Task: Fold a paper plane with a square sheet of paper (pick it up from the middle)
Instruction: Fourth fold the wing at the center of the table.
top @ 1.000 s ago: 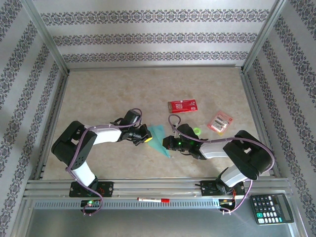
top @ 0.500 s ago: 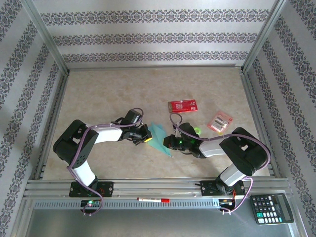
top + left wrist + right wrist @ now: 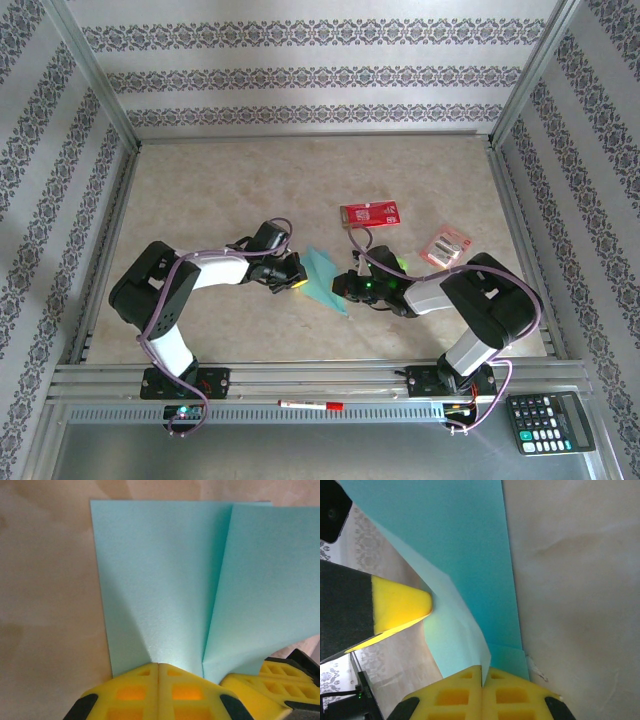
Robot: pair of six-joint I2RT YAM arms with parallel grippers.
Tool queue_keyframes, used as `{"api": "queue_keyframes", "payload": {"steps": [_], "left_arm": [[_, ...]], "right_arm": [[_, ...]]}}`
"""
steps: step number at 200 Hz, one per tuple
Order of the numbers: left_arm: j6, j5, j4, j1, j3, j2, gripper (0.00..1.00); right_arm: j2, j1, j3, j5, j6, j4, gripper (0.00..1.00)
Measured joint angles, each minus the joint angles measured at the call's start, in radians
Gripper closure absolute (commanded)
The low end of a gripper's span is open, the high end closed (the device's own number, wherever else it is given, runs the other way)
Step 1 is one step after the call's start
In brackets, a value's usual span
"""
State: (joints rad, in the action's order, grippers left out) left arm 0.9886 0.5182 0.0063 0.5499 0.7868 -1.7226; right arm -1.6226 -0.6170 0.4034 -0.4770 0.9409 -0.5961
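The left hand (image 3: 158, 670), reaching low and inward, is pinched shut on one edge of the thin, limp, easily creased paper plane (image 3: 322, 276), which spans between both hands over the counter (image 3: 220, 190) and wants gentle edge grips, while the right hand (image 3: 482, 674), facing it, is clamped shut on the opposite edge

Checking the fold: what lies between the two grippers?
The folded light-blue paper, pinched by the left gripper and the right gripper, as the top view shows.
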Motion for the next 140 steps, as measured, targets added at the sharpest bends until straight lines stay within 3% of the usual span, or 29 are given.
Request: {"api": "queue_keyframes", "payload": {"steps": [140], "left_arm": [[-0.099, -0.004, -0.044, 0.000, 0.058, -0.037, 1.00]], "right_arm": [[-0.011, 0.023, 0.062, -0.056, -0.028, 0.117, 1.00]]}}
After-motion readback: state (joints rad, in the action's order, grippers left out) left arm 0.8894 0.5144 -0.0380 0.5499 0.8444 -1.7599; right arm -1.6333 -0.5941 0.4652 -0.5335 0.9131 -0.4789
